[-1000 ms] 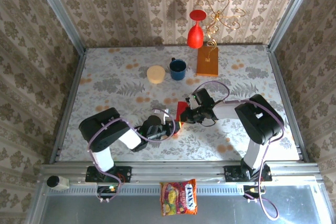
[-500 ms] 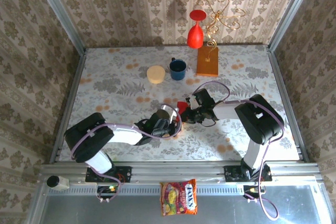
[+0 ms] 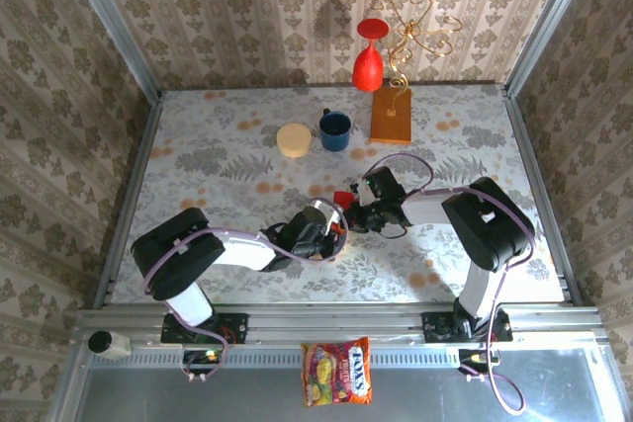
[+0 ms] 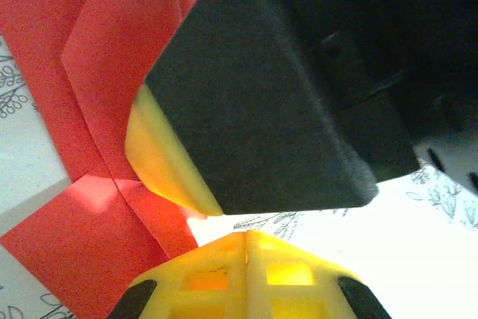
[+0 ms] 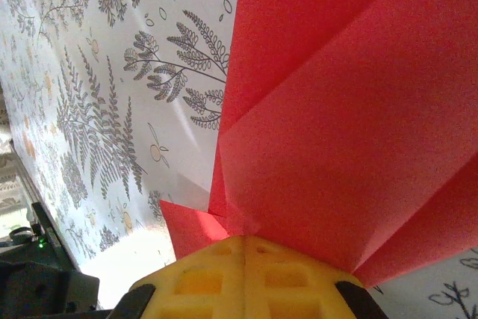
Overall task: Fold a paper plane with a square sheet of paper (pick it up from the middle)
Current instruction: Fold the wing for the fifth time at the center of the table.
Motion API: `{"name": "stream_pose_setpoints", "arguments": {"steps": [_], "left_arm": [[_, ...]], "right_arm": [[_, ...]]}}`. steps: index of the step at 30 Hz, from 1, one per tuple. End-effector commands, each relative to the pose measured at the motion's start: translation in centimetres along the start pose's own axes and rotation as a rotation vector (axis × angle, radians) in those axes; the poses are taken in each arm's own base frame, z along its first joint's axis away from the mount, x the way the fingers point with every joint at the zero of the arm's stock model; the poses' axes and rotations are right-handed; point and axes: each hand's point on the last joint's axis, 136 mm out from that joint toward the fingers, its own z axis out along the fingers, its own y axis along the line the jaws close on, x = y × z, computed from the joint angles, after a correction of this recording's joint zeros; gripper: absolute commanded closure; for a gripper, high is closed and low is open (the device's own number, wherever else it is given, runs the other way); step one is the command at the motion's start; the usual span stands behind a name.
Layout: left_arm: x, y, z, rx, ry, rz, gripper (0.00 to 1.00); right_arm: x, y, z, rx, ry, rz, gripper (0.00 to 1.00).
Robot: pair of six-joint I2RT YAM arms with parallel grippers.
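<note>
Red paper (image 3: 343, 198) partly folded, several creased layers overlapping, lying on the patterned table (image 3: 218, 160) near its middle, between the two wrists. Right gripper (image 5: 246, 238): yellow fingertips pressed together, with the red layers running straight into the seam, so it is clamped on the paper's edge. Left gripper (image 4: 246, 235): fingertips together, paper just beside them on the left; cannot tell if any of it is pinched. In the left wrist view, the right arm's dark finger and its yellow pad (image 4: 160, 156) rest against the folded layers. Farther back on the table: blue mug (image 3: 334, 129) beside a cream round disc (image 3: 294, 139), orange-brown block (image 3: 391, 114), red vase (image 3: 368, 56), gold wire ornament (image 3: 415, 32). Candy bag (image 3: 337, 371) on the near ledge.
</note>
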Motion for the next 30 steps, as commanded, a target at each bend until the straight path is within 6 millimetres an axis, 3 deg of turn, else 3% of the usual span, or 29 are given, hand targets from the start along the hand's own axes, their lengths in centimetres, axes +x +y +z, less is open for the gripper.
{"name": "stream_pose_setpoints", "arguments": {"steps": [1, 11, 20, 25, 30], "left_arm": [[0.4, 0.9, 0.4, -0.039, 0.025, 0.022, 1.0], [4.4, 3.6, -0.7, -0.124, 0.092, -0.021, 1.0], [8.7, 4.0, -2.2, -0.142, 0.134, -0.056, 1.0], [7.5, 3.0, -3.7, -0.131, 0.105, -0.033, 1.0], [2.9, 0.6, -5.2, -0.092, 0.011, 0.025, 1.0]], "right_arm": [[2.8, -4.3, 0.8, 0.137, 0.068, 0.09, 1.0], [3.0, -4.9, 0.8, 0.154, 0.068, 0.103, 1.0], [3.0, -4.9, 0.8, 0.152, 0.067, 0.106, 1.0], [3.1, -5.1, 0.8, 0.159, 0.067, 0.111, 1.0], [3.1, -5.3, 0.8, 0.162, 0.069, 0.115, 1.0]]}}
